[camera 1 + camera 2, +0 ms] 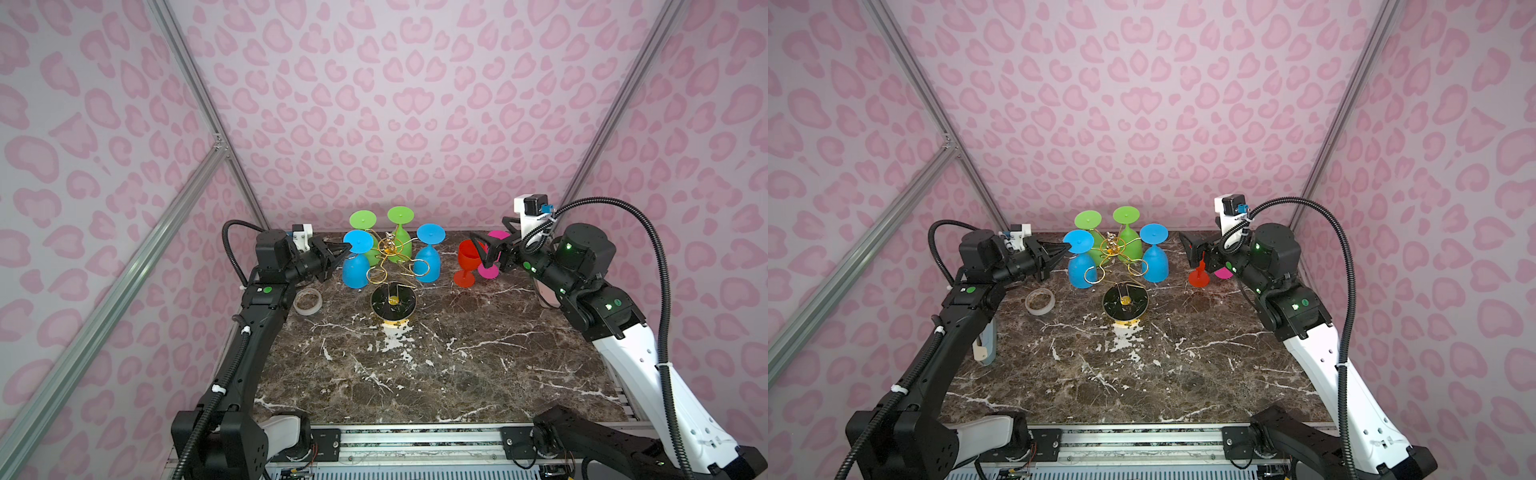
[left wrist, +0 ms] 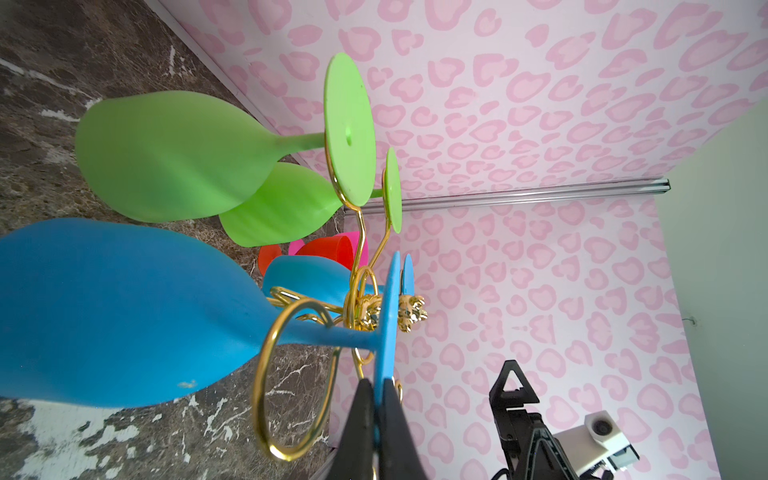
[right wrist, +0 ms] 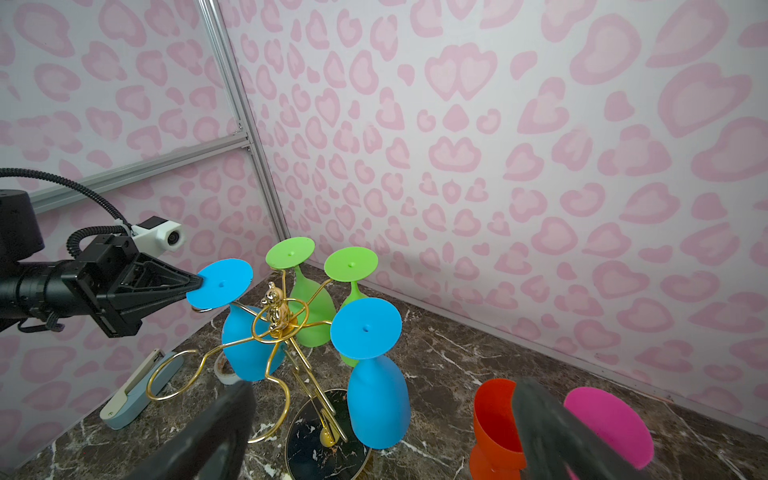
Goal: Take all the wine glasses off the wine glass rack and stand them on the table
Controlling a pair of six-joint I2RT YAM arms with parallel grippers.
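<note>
Left jaws grip blue wine glass (image 1: 356,268) by its foot, stem vertical, bowl down; right jaws gape wide.

The gold wire wine glass rack (image 1: 392,305) with round black base stands on the dark marble worktop (image 1: 415,374), centred near the far edge. Four plastic glasses hang inverted from it: left green glass (image 1: 363,219) and right green glass (image 1: 402,245) on the far side, left blue glass (image 1: 356,270) and right blue glass (image 1: 428,264) at its sides. Toward the far right corner stands the red plastic glass (image 1: 467,255) — the pink plastic glass (image 1: 488,272) just beside it, on the right. The translucent tape roll (image 1: 307,311) lies near the left edge.
</note>
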